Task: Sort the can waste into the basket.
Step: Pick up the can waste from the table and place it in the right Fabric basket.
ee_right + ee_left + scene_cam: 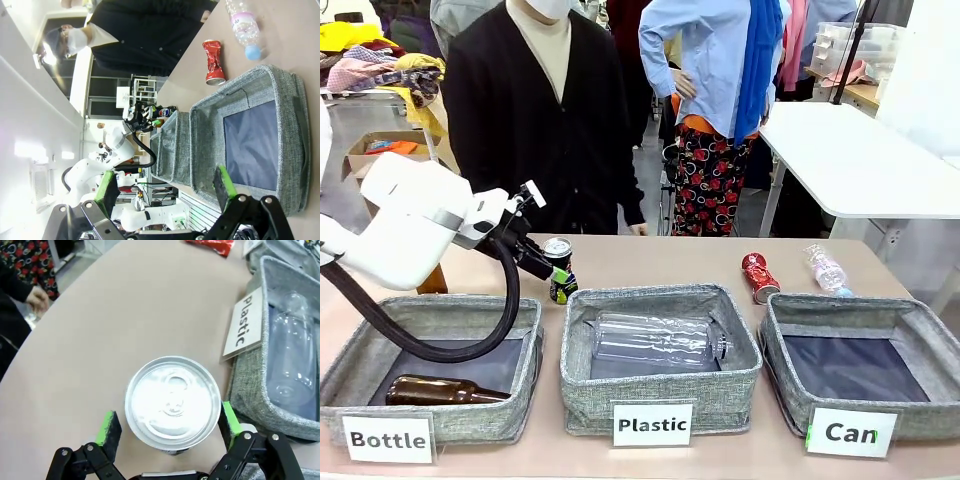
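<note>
The black-and-blue Pepsi can (557, 252) stands upright on the table behind the gap between the Bottle and Plastic baskets. My left gripper (559, 278) is open around it. In the left wrist view its silver top (172, 401) sits between the green pads (108, 428), the right pad almost touching. The shiny red crushed can (759, 277) lies on the table behind the Can basket (920, 415). My right gripper (165, 189) hangs open to the right of the Can basket (292, 140), with nothing between its fingers. The red can (213, 62) lies beyond that basket.
A Bottle basket (350, 365) holds a brown glass bottle (445, 390). The Plastic basket (740, 375) holds a clear bottle (655, 340). Another clear plastic bottle (825, 268) lies next to the red can. A person in a black cardigan stands at the far edge.
</note>
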`<state>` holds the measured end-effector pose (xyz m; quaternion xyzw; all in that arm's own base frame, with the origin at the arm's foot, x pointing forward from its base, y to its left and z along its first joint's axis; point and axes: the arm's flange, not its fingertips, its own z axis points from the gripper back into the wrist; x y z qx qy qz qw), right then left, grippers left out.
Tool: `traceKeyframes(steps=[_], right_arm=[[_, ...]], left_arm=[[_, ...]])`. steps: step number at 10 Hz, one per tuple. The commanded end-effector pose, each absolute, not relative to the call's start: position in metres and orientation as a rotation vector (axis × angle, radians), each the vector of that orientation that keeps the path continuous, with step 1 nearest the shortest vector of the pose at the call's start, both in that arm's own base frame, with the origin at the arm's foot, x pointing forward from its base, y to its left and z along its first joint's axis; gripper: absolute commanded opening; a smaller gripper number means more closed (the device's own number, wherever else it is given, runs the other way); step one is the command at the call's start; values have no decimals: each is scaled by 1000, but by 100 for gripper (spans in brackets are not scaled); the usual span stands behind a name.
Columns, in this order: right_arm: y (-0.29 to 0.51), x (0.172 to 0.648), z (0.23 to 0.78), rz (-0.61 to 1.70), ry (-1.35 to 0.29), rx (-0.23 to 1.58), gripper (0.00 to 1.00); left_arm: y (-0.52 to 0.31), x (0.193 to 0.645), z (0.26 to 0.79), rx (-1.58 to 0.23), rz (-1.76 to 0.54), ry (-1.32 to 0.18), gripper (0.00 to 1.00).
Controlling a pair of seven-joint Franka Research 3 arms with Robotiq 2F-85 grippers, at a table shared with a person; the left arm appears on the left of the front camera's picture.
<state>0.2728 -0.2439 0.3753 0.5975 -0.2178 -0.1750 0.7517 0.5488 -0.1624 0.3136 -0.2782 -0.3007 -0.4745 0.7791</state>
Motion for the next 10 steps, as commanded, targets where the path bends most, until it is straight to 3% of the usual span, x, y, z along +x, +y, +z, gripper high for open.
traceKeyframes(steps=[1,4,5,6,7,9,10], right_arm=[[-243,273,374,-364,-508,1312,100],[-243,273,374,-364,-508,1312,100],[-243,273,374,-364,-508,1312,100],[-243,273,374,-364,-508,1312,100],[-243,273,374,-364,-508,1312,100],[-243,273,374,-364,-508,1312,100],[-243,273,374,-364,-508,1312,100]], left_arm=[[-168,559,311,-654,-1062,-649,100],[-178,565,309,-683,-1056,-702,100],[-179,565,309,-687,-1070,-725,56],[-179,564,309,-693,-1078,-724,40],[-180,564,309,-692,-1081,-732,0],[-181,564,309,-695,-1081,-743,0],[-181,564,309,-695,-1081,-747,13]])
